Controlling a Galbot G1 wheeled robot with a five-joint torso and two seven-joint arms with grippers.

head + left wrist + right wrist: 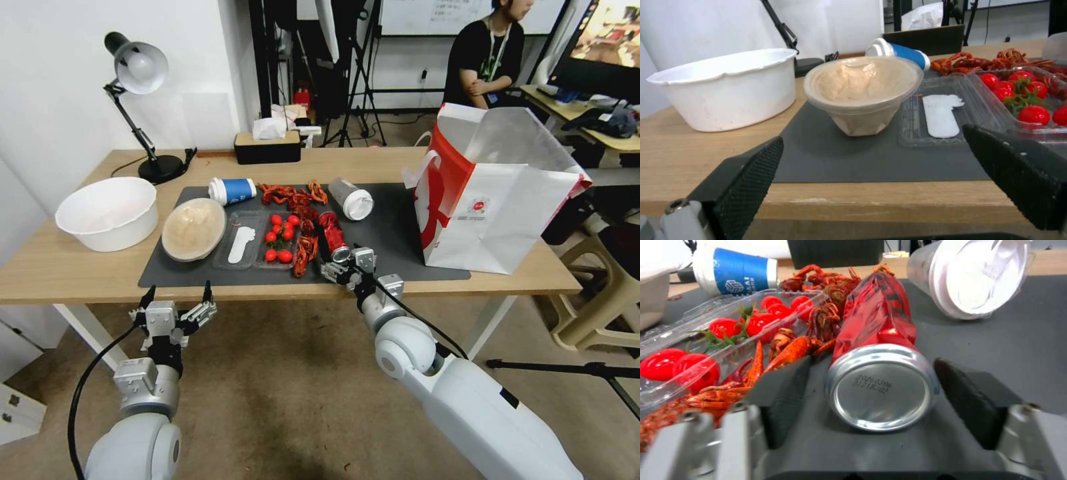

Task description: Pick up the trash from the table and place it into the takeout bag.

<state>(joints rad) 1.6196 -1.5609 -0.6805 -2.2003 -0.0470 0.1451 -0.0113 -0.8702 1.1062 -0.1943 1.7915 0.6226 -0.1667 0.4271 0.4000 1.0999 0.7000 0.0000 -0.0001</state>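
Centrally, the red drink can (880, 373) lay on its side near the front edge of the dark grey mat (393, 233), base toward the right gripper (343, 265), whose spread fingers flanked it without contact, seemingly aligned to grasp. The left gripper (175, 308) hung open before the table (67, 267); the takeout bag (497, 200) stood upright at far right, mouth open to receive trash.

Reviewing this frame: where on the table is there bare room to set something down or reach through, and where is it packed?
Free: the dark mat between the clear cup and the takeout bag, and the wood in front of the white tub. Crowded: mid-mat, where the lidded bowl, tomato tray, crayfish shells and red can lie close together, the right gripper open around the can's end.
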